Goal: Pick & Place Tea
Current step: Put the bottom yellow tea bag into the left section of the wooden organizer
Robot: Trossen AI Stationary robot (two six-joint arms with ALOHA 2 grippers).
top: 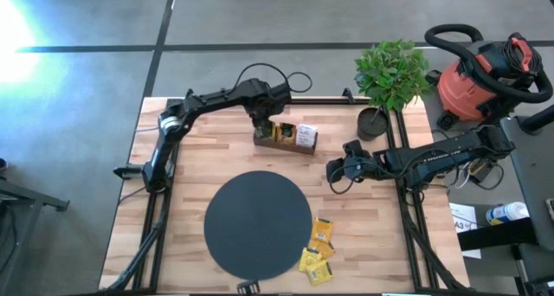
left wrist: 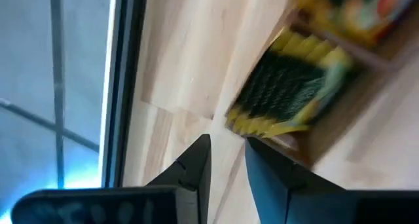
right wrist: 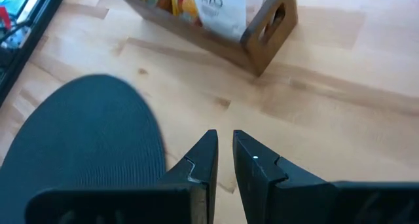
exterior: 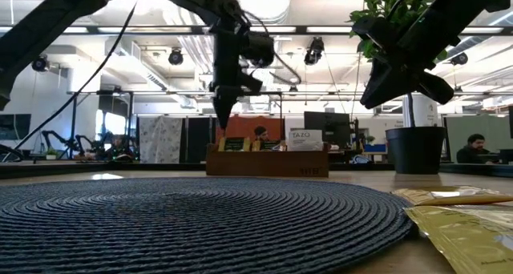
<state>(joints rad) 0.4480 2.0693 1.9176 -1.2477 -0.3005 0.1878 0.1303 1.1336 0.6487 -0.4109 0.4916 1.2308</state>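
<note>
the left gripper (top: 262, 128) hangs point-down just above the left end of the wooden tray (top: 286, 145) at the far side of the table (top: 186, 166). its fingers (left wrist: 200, 160) stand a little apart with nothing between them. right ahead of them, in the left wrist view, a packed row of yellow tea sachets (left wrist: 288, 86) with dark-green marks stands on edge in the tray's end compartment. more sachets and a white-labelled one fill the rest of the tray.

the right gripper (top: 334, 170) hovers over bare wood to the right of the tray, near the far right edge of the black disc (top: 258, 220). its fingers (right wrist: 204, 160) are nearly together, a thin gap between them, holding nothing.

a loose cluster of yellow tea sachets (top: 318, 251) lies flat on the table, just beside the disc's near right edge, some overlapping. a potted plant (top: 391, 75) stands at the far right corner of the table.
</note>
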